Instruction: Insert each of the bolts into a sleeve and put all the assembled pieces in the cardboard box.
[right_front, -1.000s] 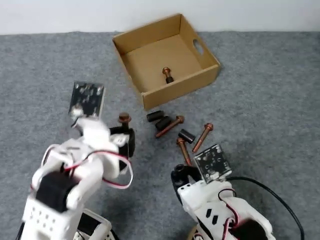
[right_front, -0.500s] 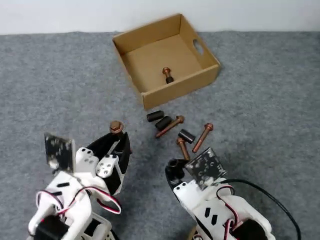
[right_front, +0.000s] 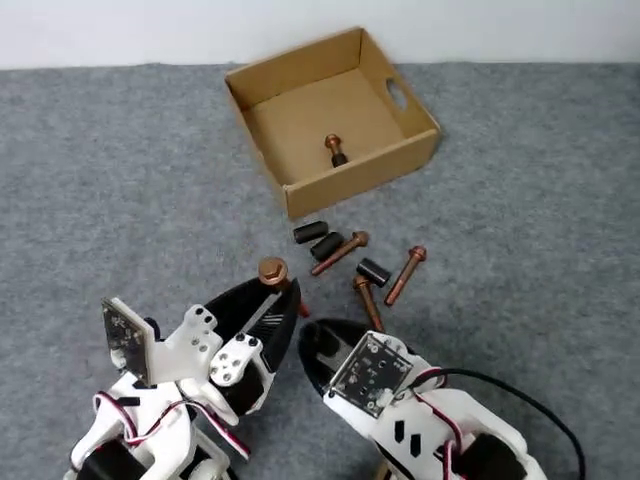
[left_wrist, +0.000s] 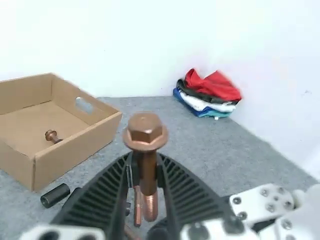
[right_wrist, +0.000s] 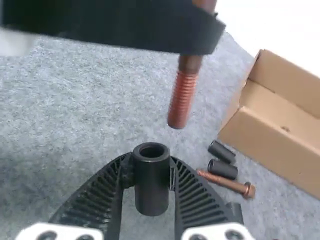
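Observation:
My left gripper (right_front: 274, 298) is shut on a copper bolt (right_front: 272, 272), held upright with its hex head (left_wrist: 145, 131) on top. My right gripper (right_wrist: 151, 167) is shut on a black sleeve (right_wrist: 151, 180), bore facing up. The bolt's threaded tip (right_wrist: 178, 107) hangs just above that bore, slightly off to one side and not touching. In the high view the right gripper (right_front: 313, 342) sits right beside the left one. The cardboard box (right_front: 410, 130) at the back holds one assembled piece (right_front: 335, 151).
Between the box and the grippers lie three loose sleeves (right_front: 310, 232) (right_front: 327, 245) (right_front: 373, 271) and three loose bolts (right_front: 338, 253) (right_front: 405, 274) (right_front: 366, 300) on grey carpet. A pile of folded clothes (left_wrist: 207, 92) lies by the far wall.
My left arm has swung the bolt from the left over to the right gripper. The right gripper has turned so the sleeve sits under the bolt.

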